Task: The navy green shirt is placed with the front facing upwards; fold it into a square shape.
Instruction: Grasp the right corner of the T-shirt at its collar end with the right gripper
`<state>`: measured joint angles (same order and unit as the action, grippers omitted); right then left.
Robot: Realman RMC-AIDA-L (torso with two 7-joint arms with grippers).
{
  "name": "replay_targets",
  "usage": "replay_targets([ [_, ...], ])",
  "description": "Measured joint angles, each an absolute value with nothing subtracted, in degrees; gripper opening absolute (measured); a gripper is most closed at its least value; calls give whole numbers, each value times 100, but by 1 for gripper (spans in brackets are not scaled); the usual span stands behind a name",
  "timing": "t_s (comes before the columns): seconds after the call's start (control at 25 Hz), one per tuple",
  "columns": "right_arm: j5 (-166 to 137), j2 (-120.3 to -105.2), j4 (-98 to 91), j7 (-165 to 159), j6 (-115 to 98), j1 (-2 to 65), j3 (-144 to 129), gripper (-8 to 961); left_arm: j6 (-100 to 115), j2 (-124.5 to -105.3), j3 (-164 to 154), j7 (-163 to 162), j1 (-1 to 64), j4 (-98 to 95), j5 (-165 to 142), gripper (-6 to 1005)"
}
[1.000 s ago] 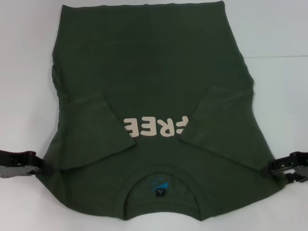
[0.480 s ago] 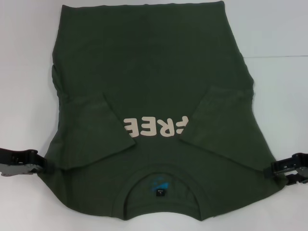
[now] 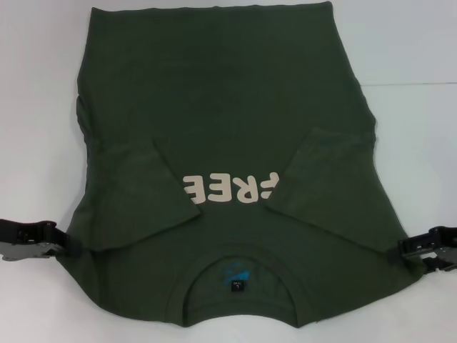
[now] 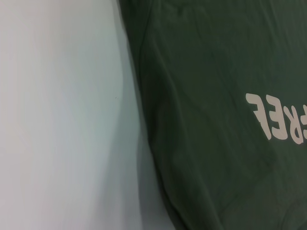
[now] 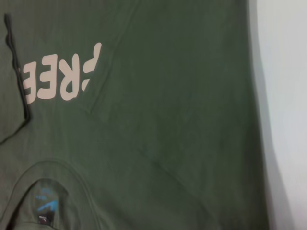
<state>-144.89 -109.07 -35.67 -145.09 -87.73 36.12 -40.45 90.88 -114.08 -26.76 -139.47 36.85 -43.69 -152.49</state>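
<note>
Though seemingly touching, hands (image 3: 66,245) (image 3: 404,249) flanking shirt (image 3: 228,107) edges.

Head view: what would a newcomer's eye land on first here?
The green shirt fills the white table, collar nearest the robot, both sleeves folded inward over the ends of the cream FREE lettering. The left gripper and right gripper sit at the shirt's shoulder edges, one on each side.

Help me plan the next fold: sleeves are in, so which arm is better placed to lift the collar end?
Neither clearly. The left gripper and right gripper sit at opposite shoulder edges of the navy green shirt, level with the collar. Probably both together.
</note>
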Motion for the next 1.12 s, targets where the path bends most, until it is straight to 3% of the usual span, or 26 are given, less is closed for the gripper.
replay_targets([
  [0.88,-14500,-11008,-3409,-14436,-8770,3807,-4058,807,9085,-11408,-2663,-13948,3691,-4368,-15249,52],
  [1.12,-14521,-10975,-3412,-14479,-8690,3826,-4066,788,9086,-11408,-2663,-13948,3692,-4369,-15237,52],
])
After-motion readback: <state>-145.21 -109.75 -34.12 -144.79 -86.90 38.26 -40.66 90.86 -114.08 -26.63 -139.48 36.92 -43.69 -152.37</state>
